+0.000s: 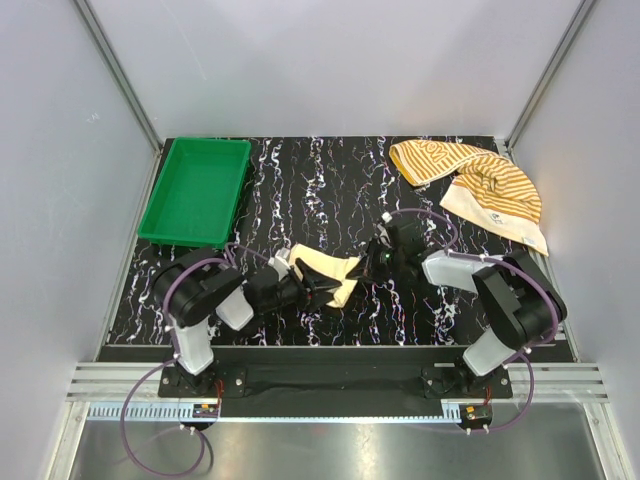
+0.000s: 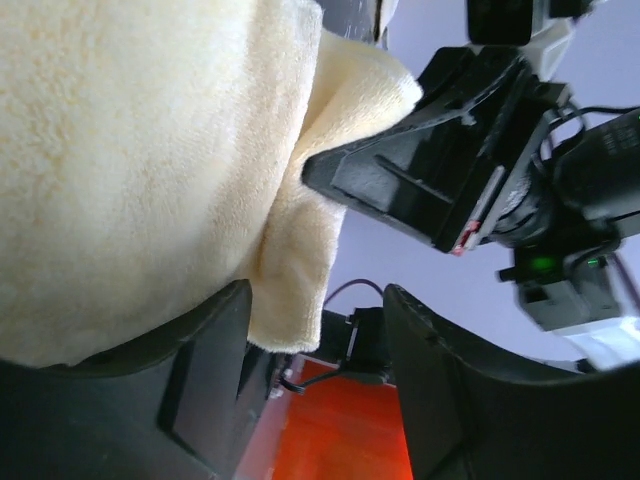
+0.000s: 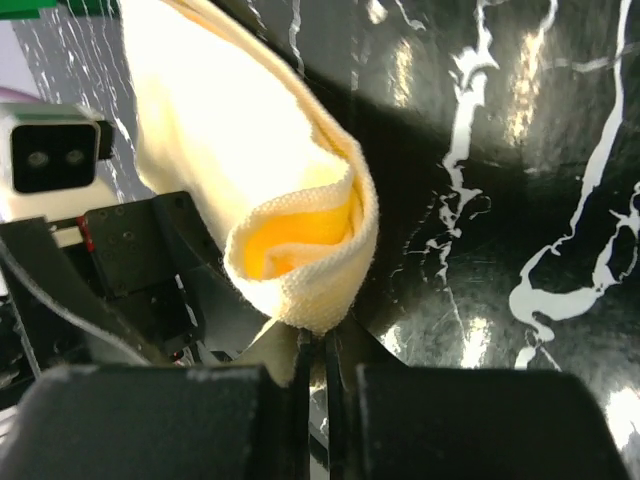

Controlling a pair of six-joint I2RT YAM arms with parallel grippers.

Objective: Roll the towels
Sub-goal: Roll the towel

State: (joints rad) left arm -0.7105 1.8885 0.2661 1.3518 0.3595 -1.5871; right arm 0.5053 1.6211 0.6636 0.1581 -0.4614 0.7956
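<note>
The pale yellow towel (image 1: 328,270) lies partly folded on the black marbled table between the two arms. My right gripper (image 1: 372,262) is shut on its right edge; in the right wrist view the pinched cloth curls into a loop (image 3: 300,250) just above the closed jaws (image 3: 318,345). My left gripper (image 1: 316,289) reaches over the towel to near its right end with its jaws open (image 2: 318,300); the towel (image 2: 140,170) rests against the left finger and a corner hangs into the gap, unclamped. The striped towel (image 1: 470,180) lies crumpled at the far right corner, away from both grippers.
A green tray (image 1: 195,190) stands at the far left of the table. White walls with metal frame posts close in the table on three sides. The right gripper's body (image 2: 450,170) sits close in front of the left one.
</note>
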